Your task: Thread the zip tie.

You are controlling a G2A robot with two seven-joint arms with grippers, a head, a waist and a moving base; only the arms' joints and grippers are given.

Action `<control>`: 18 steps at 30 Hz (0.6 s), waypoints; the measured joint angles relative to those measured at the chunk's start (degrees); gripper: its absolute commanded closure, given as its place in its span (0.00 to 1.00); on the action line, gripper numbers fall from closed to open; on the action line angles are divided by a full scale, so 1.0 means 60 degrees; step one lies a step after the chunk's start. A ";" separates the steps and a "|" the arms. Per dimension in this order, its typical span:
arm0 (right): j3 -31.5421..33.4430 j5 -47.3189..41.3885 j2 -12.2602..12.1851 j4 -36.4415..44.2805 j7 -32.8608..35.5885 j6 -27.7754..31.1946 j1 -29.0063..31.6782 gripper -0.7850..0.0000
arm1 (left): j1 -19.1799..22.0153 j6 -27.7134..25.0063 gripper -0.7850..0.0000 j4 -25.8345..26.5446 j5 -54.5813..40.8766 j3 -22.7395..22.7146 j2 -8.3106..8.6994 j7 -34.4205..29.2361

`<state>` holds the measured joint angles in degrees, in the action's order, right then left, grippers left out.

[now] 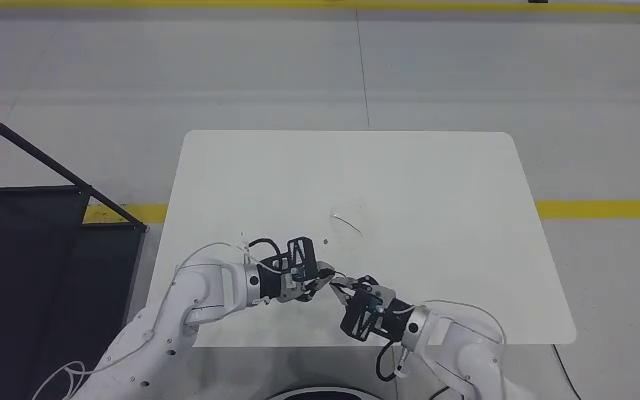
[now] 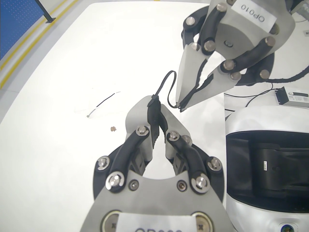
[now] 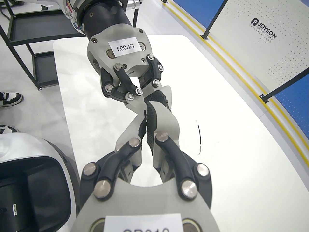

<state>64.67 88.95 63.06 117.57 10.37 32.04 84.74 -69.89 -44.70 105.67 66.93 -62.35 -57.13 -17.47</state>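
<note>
— Currently, where is the zip tie [image 2: 163,82]?
— Held above the surface [image 1: 450,200], near its robot-side edge, bowed into a loop. Left tool [image 2: 154,103] clamped on its thicker end; right tool [image 2: 181,105] pinched shut on the thin end.
— Anything else on the surface?
— A second tie [image 2: 105,101], lying flat near its middle.

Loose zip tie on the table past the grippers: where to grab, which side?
Take the loose zip tie mid-strap, straight down from above, fingers across its width: it lies flat and thin on the table, so a side approach would probably slide over it. Left gripper and right gripper are each shut on the held zip tie; one must release first.
</note>
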 measured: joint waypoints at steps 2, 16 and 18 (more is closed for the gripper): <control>-0.0002 -0.0023 0.0002 0.0003 0.0020 -0.0024 -0.0016 1.00 | -0.0004 0.0031 1.00 -0.0013 -0.0014 -0.0014 0.0000 0.0007; 0.0303 0.0978 -0.0147 0.0383 -0.0836 0.0247 0.0462 1.00 | 0.0025 0.0339 1.00 -0.0094 -0.0276 -0.0144 -0.0013 -0.0034; 0.0289 0.1465 -0.0194 0.0424 -0.0994 0.0523 0.0516 1.00 | 0.0028 0.0399 1.00 -0.0097 -0.0305 -0.0152 -0.0017 -0.0062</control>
<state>66.41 97.73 61.89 120.11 4.41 35.18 87.83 -69.72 -42.30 105.09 65.10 -63.26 -57.23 -17.84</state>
